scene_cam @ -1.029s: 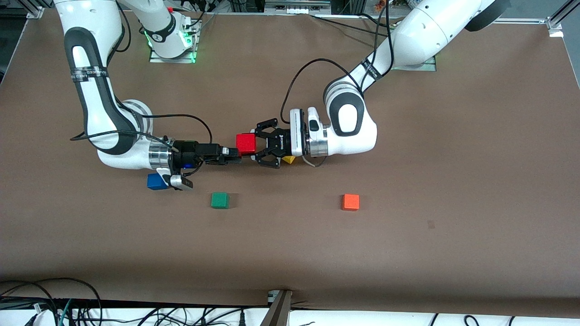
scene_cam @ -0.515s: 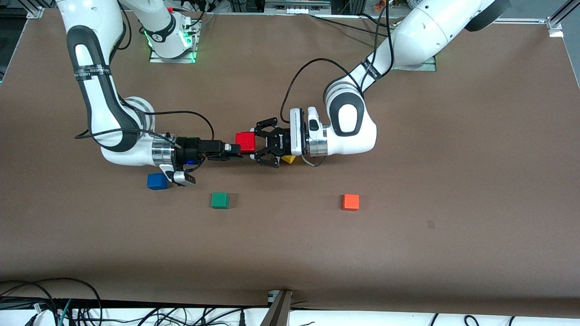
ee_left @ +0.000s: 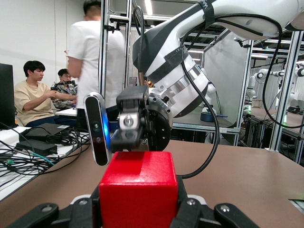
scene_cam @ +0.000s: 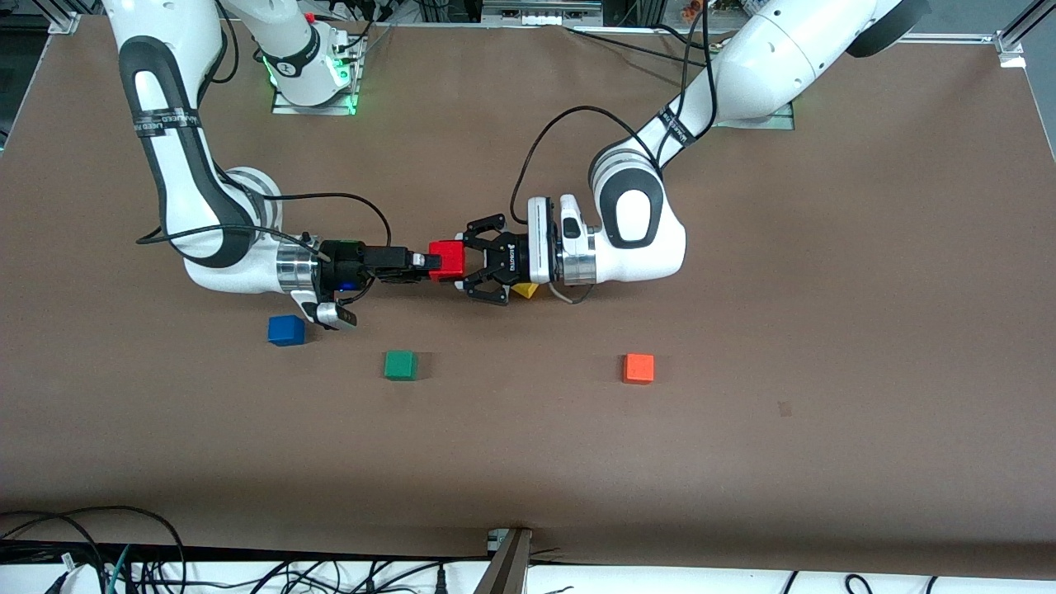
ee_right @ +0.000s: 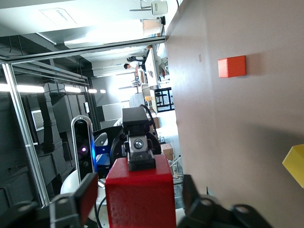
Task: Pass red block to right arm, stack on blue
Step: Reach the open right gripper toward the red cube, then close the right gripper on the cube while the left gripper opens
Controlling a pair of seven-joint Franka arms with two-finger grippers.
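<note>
The red block (scene_cam: 446,259) hangs above the middle of the table, with my left gripper (scene_cam: 459,261) shut on it. In the left wrist view the black fingers (ee_left: 187,211) press both sides of the red block (ee_left: 138,190). My right gripper (scene_cam: 422,266) meets the cube from the right arm's end. In the right wrist view its pads (ee_right: 71,199) stand on either side of the red block (ee_right: 138,194), each with a small gap. The blue cube (scene_cam: 286,330) lies on the table, nearer the front camera than the right wrist.
A green cube (scene_cam: 400,365) and an orange cube (scene_cam: 638,368) lie nearer the front camera than the grippers. A yellow block (scene_cam: 525,290) sits under the left hand. Cables hang from both wrists. People sit at desks past the table in the left wrist view.
My right gripper has moved up to the red block and its fingers have narrowed around it. Its wrist has come off the blue cube, which now shows whole. The left arm has stayed still.
</note>
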